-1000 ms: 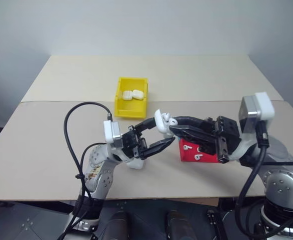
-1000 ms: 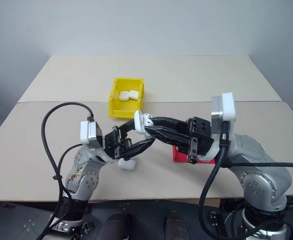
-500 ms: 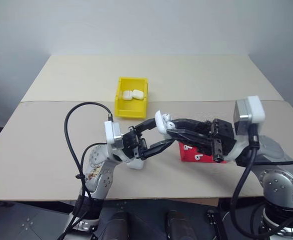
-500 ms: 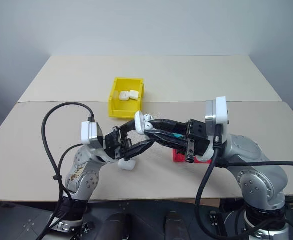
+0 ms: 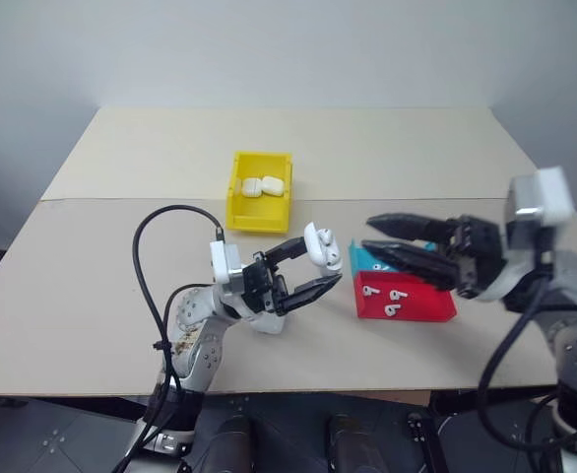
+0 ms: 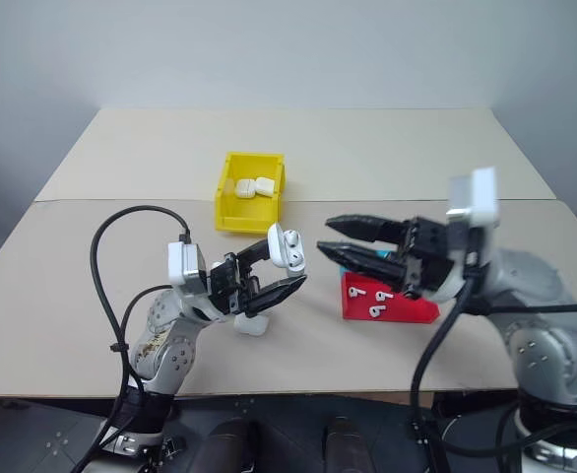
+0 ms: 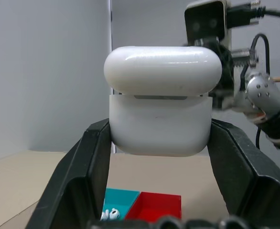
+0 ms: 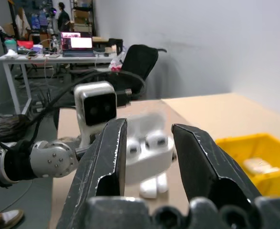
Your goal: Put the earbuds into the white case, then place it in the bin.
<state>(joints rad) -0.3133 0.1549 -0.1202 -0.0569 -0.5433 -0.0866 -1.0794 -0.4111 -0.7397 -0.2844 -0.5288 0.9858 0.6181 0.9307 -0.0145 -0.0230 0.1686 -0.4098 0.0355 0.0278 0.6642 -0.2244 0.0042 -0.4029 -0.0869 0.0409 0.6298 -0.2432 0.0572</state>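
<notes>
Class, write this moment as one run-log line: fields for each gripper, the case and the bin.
left gripper: shut on white case | right gripper: open, empty | case: lid open, earbuds inside | bin: two cases inside

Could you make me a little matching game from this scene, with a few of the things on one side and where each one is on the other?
Things:
1. open glossy white earbud case
2. yellow rectangular plastic bin
3. shallow red tray
4. right gripper

Places or states:
A. holds loose white earbuds
B. held up between the left gripper jaws
C. jaws open, holding nothing, in the air above the trays
D. has two closed white cases lying inside

Pairs: 1-B, 2-D, 3-A, 4-C
</notes>
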